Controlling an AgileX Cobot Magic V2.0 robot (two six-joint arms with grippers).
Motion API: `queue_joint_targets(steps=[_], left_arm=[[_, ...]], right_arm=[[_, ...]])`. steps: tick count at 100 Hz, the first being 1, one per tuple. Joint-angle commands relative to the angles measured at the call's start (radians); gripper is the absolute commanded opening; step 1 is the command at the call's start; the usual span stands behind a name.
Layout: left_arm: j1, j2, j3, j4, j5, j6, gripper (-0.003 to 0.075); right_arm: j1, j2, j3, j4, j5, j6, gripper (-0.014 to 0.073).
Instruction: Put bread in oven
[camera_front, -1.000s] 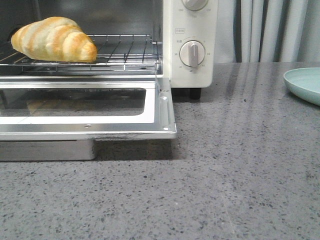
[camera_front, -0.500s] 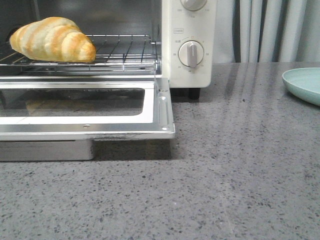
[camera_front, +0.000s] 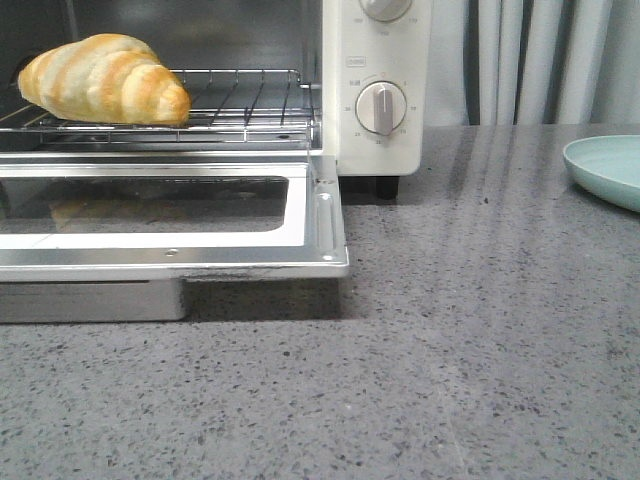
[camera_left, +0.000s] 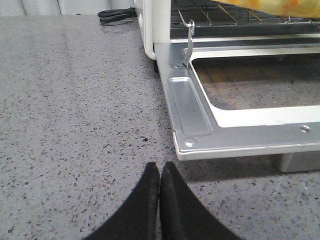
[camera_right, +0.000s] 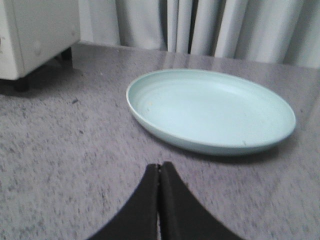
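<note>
The bread (camera_front: 105, 80), a golden-brown croissant roll with pale bands, lies on the wire rack (camera_front: 250, 105) inside the cream-white oven (camera_front: 378, 80). The oven's glass door (camera_front: 318, 215) is folded down flat over the counter. In the left wrist view, my left gripper (camera_left: 160, 165) is shut and empty, low over the counter just in front of the door's corner (camera_left: 187, 142); a sliver of the bread (camera_left: 280, 4) shows at the top. In the right wrist view, my right gripper (camera_right: 159, 166) is shut and empty, in front of a pale green plate (camera_right: 210, 107). Neither gripper shows in the front view.
The empty pale green plate (camera_front: 605, 168) sits at the right edge of the grey speckled counter. A corner of the oven body (camera_right: 40, 35) stands beside it. Grey curtains (camera_front: 540, 60) hang behind. A black cable (camera_left: 117, 15) lies by the oven's far side.
The whole front view has shifted slightly left; the bread, oven and plate keep their places relative to each other.
</note>
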Motion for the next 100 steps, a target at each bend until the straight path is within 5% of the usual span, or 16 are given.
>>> queue_joint_targets(steps=[1, 8, 100], left_arm=[[0.004, -0.031, 0.025, -0.01, -0.055, -0.009, -0.0021], [0.004, -0.031, 0.025, -0.01, -0.055, -0.009, -0.0021], [0.004, -0.031, 0.025, -0.01, -0.055, -0.009, -0.0021]], right_arm=[[-0.008, -0.045, 0.011, 0.01, 0.067, 0.004, -0.0069], [-0.009, -0.107, 0.011, 0.01, 0.178, 0.004, -0.0069], [-0.009, -0.101, 0.011, -0.001, 0.174, 0.002, -0.0069]])
